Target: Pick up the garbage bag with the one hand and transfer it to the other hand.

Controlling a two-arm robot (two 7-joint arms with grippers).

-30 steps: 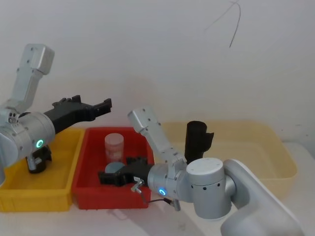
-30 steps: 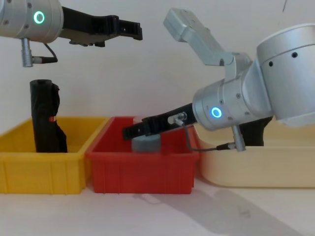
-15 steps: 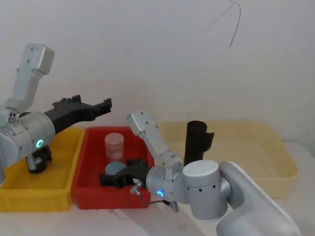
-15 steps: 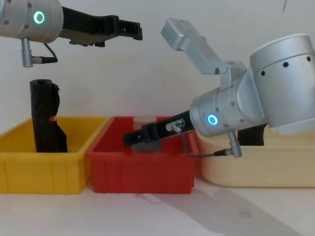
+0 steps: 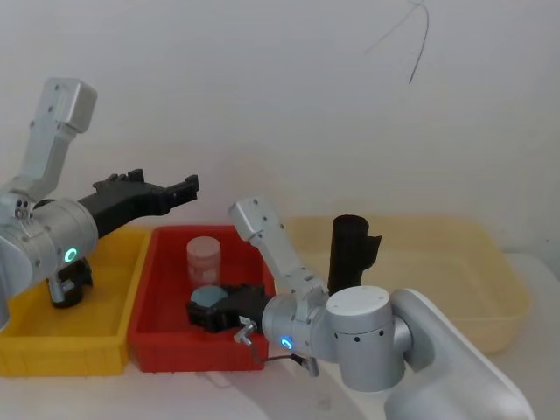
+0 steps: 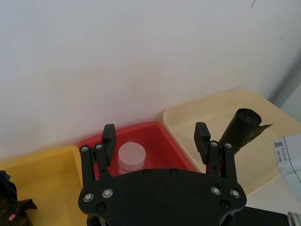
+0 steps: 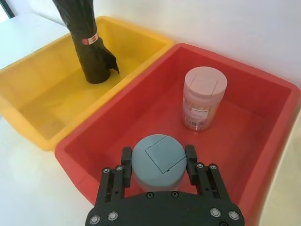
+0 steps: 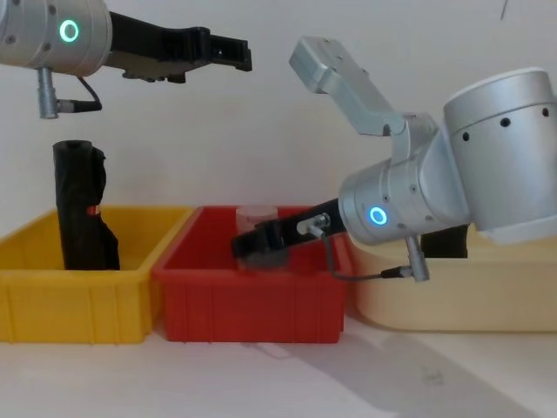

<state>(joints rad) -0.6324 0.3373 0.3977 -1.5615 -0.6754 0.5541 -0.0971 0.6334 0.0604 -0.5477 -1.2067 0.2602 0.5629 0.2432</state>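
One black rolled garbage bag (image 8: 83,209) with a red band stands upright in the yellow bin (image 8: 52,300); it shows as garbage bag (image 7: 87,42) in the right wrist view. Another black garbage bag (image 5: 350,249) stands in the beige tub (image 5: 455,254). My left gripper (image 5: 175,188), on the green-lit arm, hovers open and empty high above the bins, far above the bag (image 5: 66,284). My right gripper (image 7: 158,156), on the blue-lit arm, reaches into the red bin (image 7: 141,94), its fingers (image 7: 190,157) pressed against a grey-blue jar (image 7: 157,165).
A pink-lidded jar (image 7: 203,96) stands at the back of the red bin. The three bins sit side by side against a white wall, yellow at the left and beige at the right. White tabletop (image 8: 261,374) lies in front of them.
My right gripper has moved down slightly inside the red bin, and the grey-blue jar now sits between its fingers. The left arm has not moved.
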